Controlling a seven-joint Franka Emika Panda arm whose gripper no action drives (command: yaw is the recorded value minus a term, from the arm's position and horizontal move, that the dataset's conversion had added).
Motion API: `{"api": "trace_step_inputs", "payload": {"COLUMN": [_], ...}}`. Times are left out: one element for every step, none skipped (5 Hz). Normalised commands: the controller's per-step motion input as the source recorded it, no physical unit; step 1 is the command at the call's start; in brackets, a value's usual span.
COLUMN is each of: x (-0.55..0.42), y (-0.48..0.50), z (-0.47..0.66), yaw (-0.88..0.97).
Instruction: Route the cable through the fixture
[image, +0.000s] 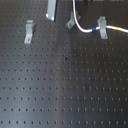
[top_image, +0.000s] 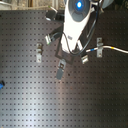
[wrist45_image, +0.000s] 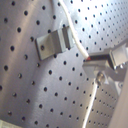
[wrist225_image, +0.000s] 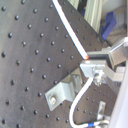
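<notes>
The white cable (image: 80, 24) drops from the top edge of the first exterior view, bends right past its blue band (image: 92, 31), meets the right fixture (image: 102, 26) and carries on to a yellow band (image: 117, 29). Whether it sits inside that bracket I cannot tell. In both wrist views my gripper (wrist45_image: 93, 66) (wrist225_image: 93, 66) is shut on the cable (wrist45_image: 75, 36) (wrist225_image: 70, 30) just beside a metal bracket (wrist45_image: 52, 43) (wrist225_image: 62, 91). Slack cable hangs from the fingers. In the second exterior view the arm (top_image: 74, 25) hides the gripper.
Three more angled metal brackets are bolted to the black perforated board: one at the first exterior view's left (image: 29, 31), one in the middle (image: 71, 21) and one lower in the second exterior view (top_image: 61, 68). A pale bar (image: 50, 10) reaches down from the top edge.
</notes>
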Motion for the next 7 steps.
{"api": "trace_step_inputs", "payload": {"x": [0.028, -0.021, 0.036, -0.113, -0.18, -0.178, -0.137], "y": [-0.042, -0.434, -0.479, -0.148, 0.029, 0.215, 0.279], "z": [0.0, -0.06, 0.01, 0.0, 0.0, 0.23, 0.42], "yaw": [-0.17, -0.22, -0.27, 0.0, 0.0, 0.04, 0.0]}}
